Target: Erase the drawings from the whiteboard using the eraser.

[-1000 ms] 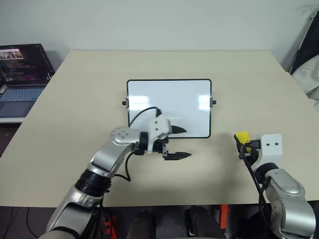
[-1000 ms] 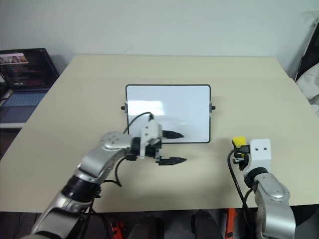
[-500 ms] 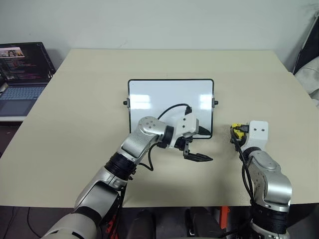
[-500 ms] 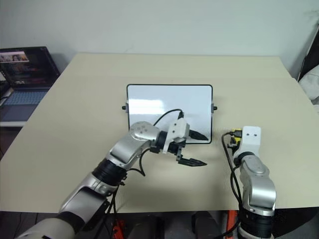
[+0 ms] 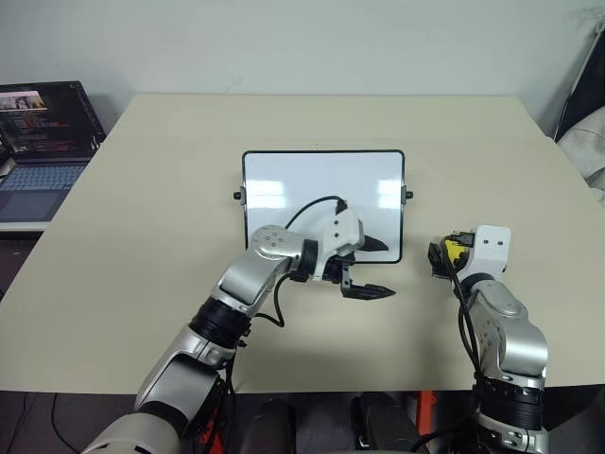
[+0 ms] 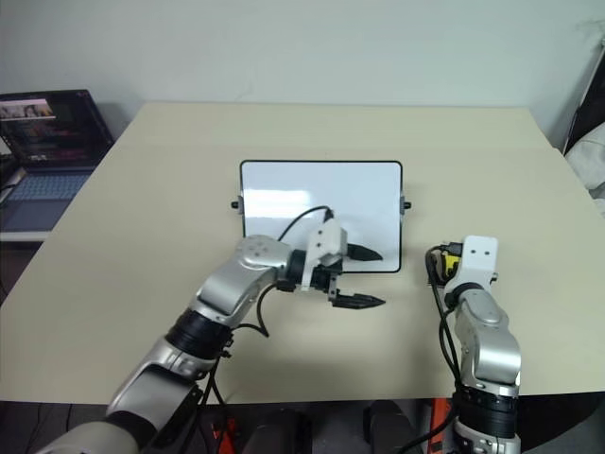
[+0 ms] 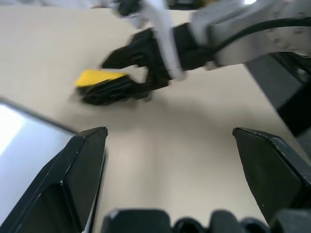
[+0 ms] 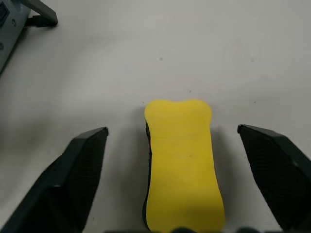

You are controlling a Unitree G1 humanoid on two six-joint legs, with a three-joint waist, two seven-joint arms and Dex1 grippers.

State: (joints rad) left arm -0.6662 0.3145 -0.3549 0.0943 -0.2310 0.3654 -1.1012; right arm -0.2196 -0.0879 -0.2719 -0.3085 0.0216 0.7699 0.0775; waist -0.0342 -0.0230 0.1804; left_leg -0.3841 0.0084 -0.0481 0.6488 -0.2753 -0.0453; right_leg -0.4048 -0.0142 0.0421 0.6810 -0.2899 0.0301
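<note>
The whiteboard (image 5: 312, 184) stands in the middle of the table, and its white face shows bare. No drawings show; my left hand covers the board's near right part. My left gripper (image 5: 389, 270) hovers open over the board's near right corner, pointing right, with nothing between its fingers. The yellow eraser (image 8: 182, 165) lies on the table to the right of the board. My right gripper (image 8: 172, 130) stands open around it, one finger on each side and neither touching it. The left wrist view shows the eraser (image 7: 97, 77) between those black fingers.
An open laptop (image 5: 43, 132) sits on a lower surface off the table's (image 5: 142, 236) left edge. Dark and white cloth (image 5: 581, 123) hangs at the far right. Bare tabletop lies between the two grippers and along the near edge.
My right gripper came forward with the eraser, set it on the table and opened. My left gripper swung to the right, to the board's near right corner.
</note>
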